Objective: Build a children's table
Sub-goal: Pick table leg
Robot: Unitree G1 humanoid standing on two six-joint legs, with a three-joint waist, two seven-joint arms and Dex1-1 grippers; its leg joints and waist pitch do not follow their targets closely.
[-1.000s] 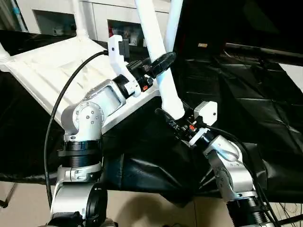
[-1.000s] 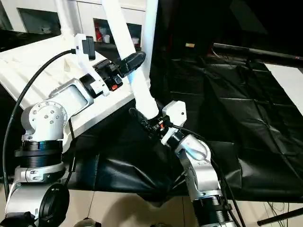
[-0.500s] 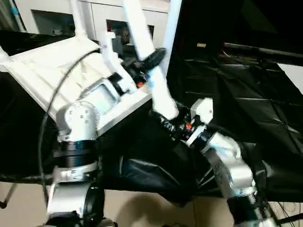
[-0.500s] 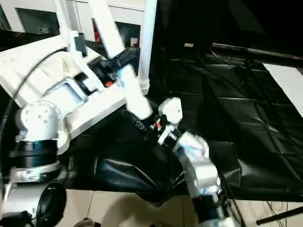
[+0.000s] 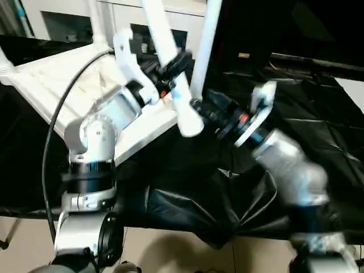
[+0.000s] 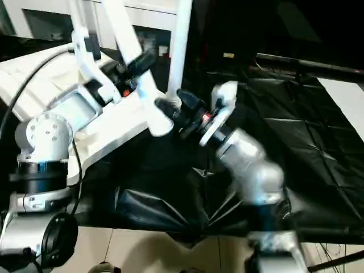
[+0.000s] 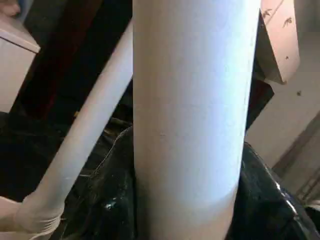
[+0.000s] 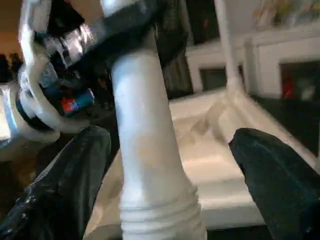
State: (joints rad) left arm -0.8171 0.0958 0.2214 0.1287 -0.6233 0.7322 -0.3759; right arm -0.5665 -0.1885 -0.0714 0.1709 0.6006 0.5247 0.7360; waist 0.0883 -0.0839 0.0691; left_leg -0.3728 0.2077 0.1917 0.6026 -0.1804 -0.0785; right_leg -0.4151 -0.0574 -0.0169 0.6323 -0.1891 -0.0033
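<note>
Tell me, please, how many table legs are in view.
3. The held leg is in the left end effector; a second leg stands at the right corner of the table top; a third leg at its far corner. Another may be hidden.

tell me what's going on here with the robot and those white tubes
The robot is putting together a children's table. Its left gripper is shut on a loose leg, held tilted beside the upturned top. The right gripper is open, with the leg's ribbed end between its fingers. Another leg already stands in a corner socket.
</note>
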